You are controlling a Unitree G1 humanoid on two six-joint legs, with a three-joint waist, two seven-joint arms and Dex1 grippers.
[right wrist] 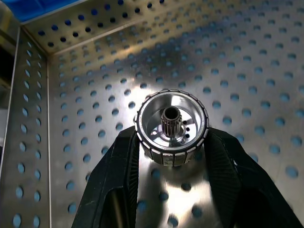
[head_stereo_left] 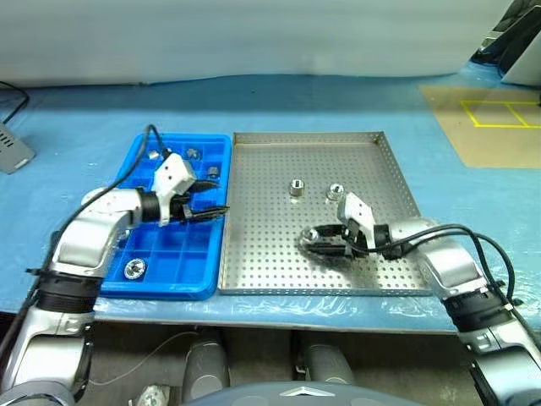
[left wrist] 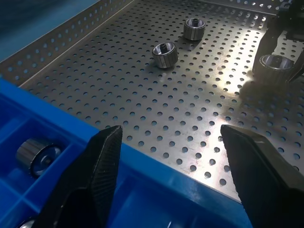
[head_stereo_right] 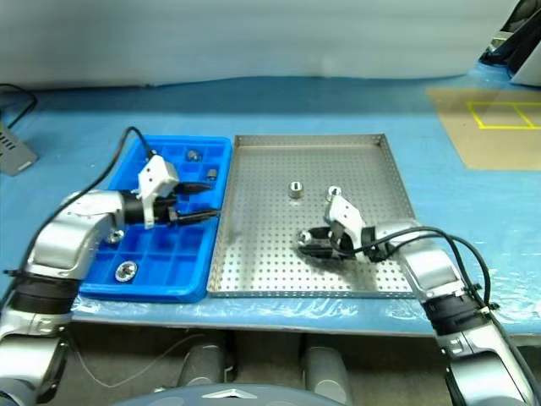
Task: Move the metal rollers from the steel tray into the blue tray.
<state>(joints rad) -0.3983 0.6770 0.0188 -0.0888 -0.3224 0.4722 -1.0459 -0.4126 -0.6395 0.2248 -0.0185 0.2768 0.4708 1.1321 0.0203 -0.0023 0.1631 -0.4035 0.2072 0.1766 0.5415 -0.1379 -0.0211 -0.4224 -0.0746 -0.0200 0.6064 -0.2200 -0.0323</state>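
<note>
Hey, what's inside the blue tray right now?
The blue tray holds at least four metal rollers in separate compartments, among them one near its front and two at the back. The left gripper, open above it, and its arm cover several compartments.

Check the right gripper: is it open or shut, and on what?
Shut on a metal roller: the right gripper has a black finger pressed against each side of it, above the steel tray.

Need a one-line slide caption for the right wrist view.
Right tool shut on a metal roller, held above the perforated steel tray.
</note>
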